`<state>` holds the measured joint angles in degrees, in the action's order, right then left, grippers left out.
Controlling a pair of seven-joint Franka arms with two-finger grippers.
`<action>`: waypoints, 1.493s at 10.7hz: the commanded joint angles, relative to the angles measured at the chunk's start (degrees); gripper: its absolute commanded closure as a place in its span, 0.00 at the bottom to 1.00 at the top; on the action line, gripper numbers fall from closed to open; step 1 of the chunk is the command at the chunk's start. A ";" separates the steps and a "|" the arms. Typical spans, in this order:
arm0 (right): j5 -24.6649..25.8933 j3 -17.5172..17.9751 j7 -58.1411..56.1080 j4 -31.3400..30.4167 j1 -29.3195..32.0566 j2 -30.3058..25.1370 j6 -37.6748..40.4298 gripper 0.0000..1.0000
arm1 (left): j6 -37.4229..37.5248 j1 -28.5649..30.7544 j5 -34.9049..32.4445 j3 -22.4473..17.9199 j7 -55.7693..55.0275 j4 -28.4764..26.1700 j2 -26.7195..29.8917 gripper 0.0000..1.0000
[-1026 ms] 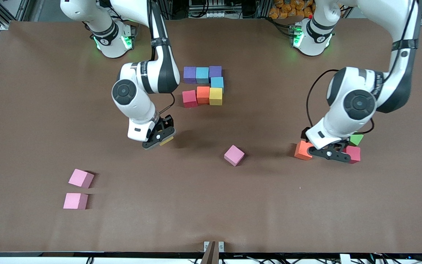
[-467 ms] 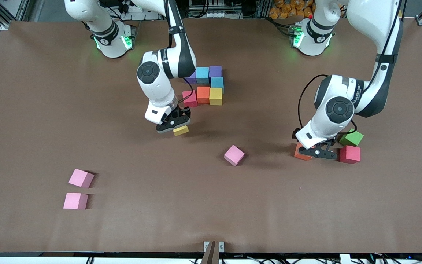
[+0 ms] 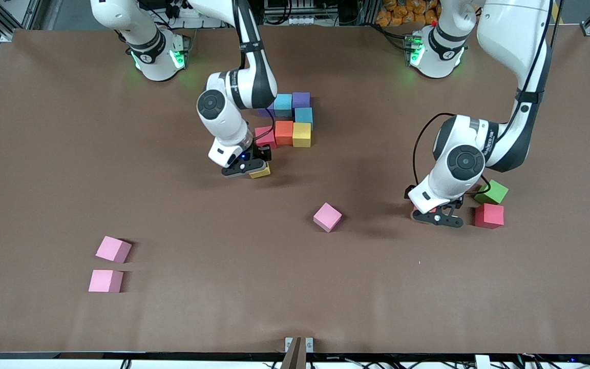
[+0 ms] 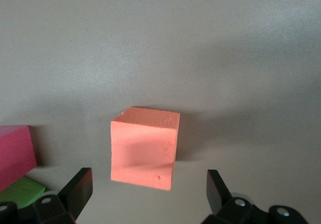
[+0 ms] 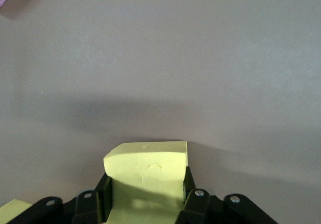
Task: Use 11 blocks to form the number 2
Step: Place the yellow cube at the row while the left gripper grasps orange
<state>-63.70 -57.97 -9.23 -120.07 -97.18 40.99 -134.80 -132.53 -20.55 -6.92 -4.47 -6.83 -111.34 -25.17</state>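
Nearest the front camera, two light pink blocks [image 3: 105,281] [image 3: 113,249] sit on the brown tabletop [image 3: 44,154] toward my right arm's end, one just a little farther than the other. They wait there because the 2 needs them later. A darker pink block [image 3: 327,217] sits alone near the middle of the tabletop.

At about the same depth, toward my left arm's end, my left gripper [image 3: 437,218] hangs low over an orange block [image 4: 144,147]. Its jaws are spread wide, one on each side of the block and not touching it (the left wrist view shows clear gaps). I think I am lined up this way so I can pinch it next. Just beside it are a deep red cube [image 3: 489,215] and a green cube [image 3: 491,192], which I should leave alone.

Farther up, my right gripper [image 3: 246,168] is pinching a yellow block [image 3: 260,171] tight between its jaws, just above the tabletop. It is close to the rose-red block [image 3: 265,137], so I guess this yellow one goes right under it as the link.

Farthest is the unfinished number 2 [image 3: 290,120]. Purple, cyan and purple blocks make the top row, a cyan one hangs down, and rose-red, orange and yellow make the middle row.
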 commanded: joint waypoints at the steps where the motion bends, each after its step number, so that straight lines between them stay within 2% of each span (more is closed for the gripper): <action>1: -2.04 -0.39 2.63 -2.44 -2.40 -0.91 -1.43 0.77 | -2.03 -0.10 -0.55 -0.45 -0.99 -0.72 -0.67 0.00; 6: -2.04 0.57 5.88 -4.21 -4.24 -0.82 -3.98 0.78 | -6.68 0.07 -0.55 -1.85 3.22 -3.27 -0.94 0.00; 12: -2.13 0.58 8.79 -6.05 -7.49 -0.82 -5.03 0.79 | -10.20 0.51 0.33 -1.86 3.23 -4.06 -2.17 0.00; 13: -2.13 0.58 9.66 -6.49 -8.19 -0.82 -5.12 0.79 | -10.90 0.51 0.33 -1.86 3.23 -4.50 -2.52 0.05; 14: -2.13 0.58 9.93 -6.58 -8.64 -0.91 -5.12 0.79 | -11.43 0.51 0.41 -1.77 3.14 -4.59 -2.61 0.18; 15: -2.13 0.58 9.93 -6.93 -8.81 -0.91 -5.12 0.79 | -11.52 0.51 0.59 -1.77 2.88 -4.50 -2.87 0.36; 16: -2.13 0.58 10.02 -7.02 -9.25 -0.91 -5.12 0.79 | -11.52 0.51 2.07 -1.77 2.88 -4.50 -2.87 0.59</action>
<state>-63.93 -57.90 -0.02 -123.97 -104.09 40.92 -140.62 -142.87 -20.10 -6.73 -6.18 -4.44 -115.38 -28.12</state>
